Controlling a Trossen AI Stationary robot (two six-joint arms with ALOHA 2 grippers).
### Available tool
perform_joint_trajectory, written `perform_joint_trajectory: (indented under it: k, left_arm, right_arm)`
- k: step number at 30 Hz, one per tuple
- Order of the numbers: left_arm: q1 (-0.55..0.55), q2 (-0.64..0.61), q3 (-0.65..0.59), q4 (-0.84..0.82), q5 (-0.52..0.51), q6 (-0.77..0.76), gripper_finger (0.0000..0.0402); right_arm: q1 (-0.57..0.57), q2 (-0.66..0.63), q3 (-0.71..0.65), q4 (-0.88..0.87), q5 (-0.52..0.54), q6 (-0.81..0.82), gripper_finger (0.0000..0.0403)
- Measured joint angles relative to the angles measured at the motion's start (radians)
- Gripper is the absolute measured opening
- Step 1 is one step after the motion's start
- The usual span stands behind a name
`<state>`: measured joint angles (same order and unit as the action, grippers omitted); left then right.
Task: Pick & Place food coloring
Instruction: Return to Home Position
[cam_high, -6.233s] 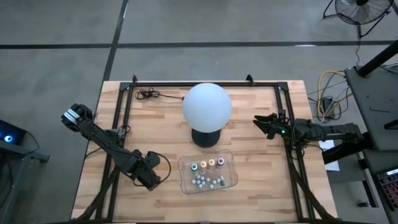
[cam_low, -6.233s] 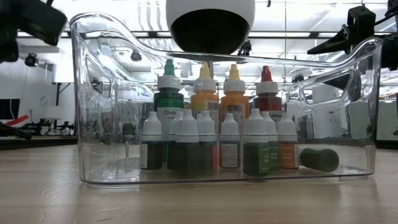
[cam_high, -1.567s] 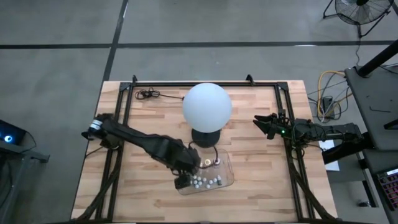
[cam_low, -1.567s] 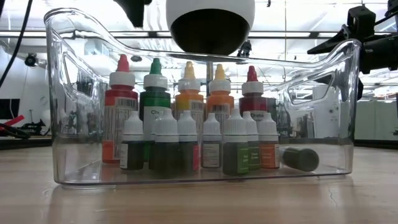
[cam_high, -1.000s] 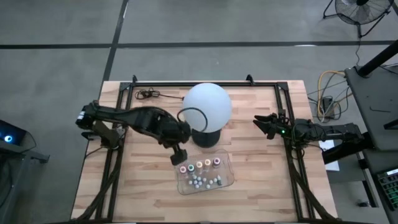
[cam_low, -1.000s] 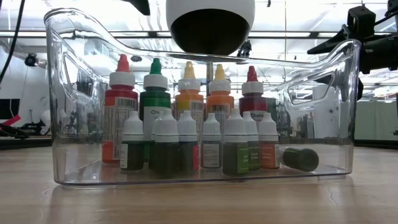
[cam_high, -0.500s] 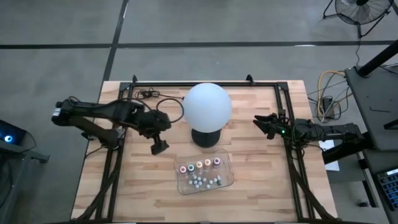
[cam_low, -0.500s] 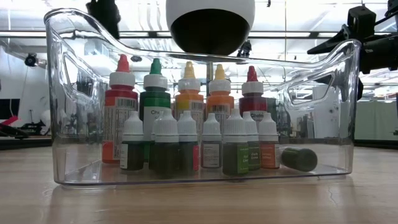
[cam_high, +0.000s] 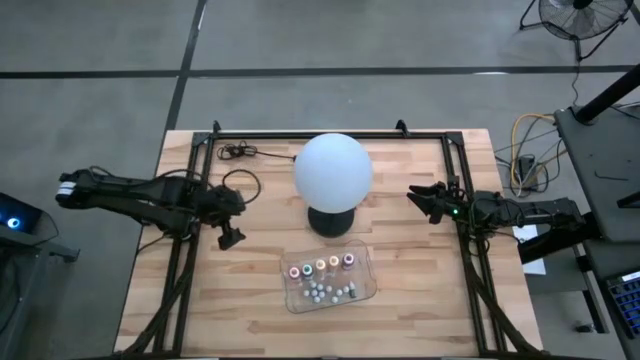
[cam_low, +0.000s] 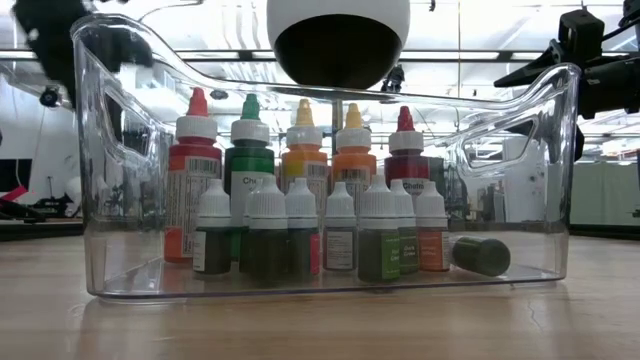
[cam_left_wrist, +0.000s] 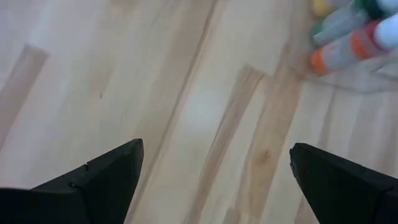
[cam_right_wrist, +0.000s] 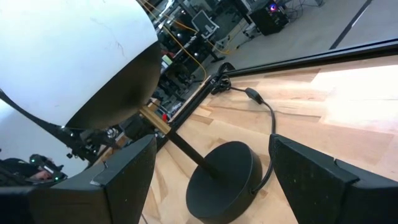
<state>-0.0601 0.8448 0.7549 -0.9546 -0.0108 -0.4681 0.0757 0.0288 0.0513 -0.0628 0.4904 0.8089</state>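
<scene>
Bottles of food coloring (cam_low: 320, 215) stand upright, tips up, inside the clear tray (cam_low: 108, 255); 1 dark green bottle (cam_low: 482, 256) lies on its side. The left gripper (cam_high: 230, 241) hangs wide open, empty, left of the tray. The right gripper (cam_high: 414, 197) sits parted, empty, at the table's right edge.

Bright even o/h light, glints on clear bin (cam_low: 96, 235), faint soft shadows on table (cam_high: 250, 300), low view backlit.

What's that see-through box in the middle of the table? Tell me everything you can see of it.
The clear bin looks like glossy transparent plastic, rectangular, with rounded corners and handle cut-outs in its end walls. It stands upright on the wooden table, near the white globe lamp. Inside, tall food coloring bottles stand behind small white-capped ones; one dark bottle lies on its side.
</scene>
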Motion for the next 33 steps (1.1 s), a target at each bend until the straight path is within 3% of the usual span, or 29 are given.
perform_joint_trajectory:
  k: [9, 14, 24, 33]
  left_arm:
    - [0.001, -0.17, -0.258, 0.119, 0.0, -0.211, 0.0374]
    - [0.001, -0.252, -0.373, 0.174, 0.024, -0.226, 0.0374]
    - [0.001, -0.319, -0.517, 0.395, 0.045, -0.243, 0.0374]
    - [0.006, -0.504, -0.614, 0.496, 0.032, -0.277, 0.0374]
  right_arm:
    - [0.0, 0.0, 0.0, 0.0, 0.0, 0.0, 0.0302]
    - [0.0, 0.0, 0.0, 0.0, 0.0, 0.0, 0.0302]
    - [0.0, 0.0, 0.0, 0.0, 0.0, 0.0, 0.0302]
    - [0.0, 0.0, 0.0, 0.0, 0.0, 0.0, 0.0302]
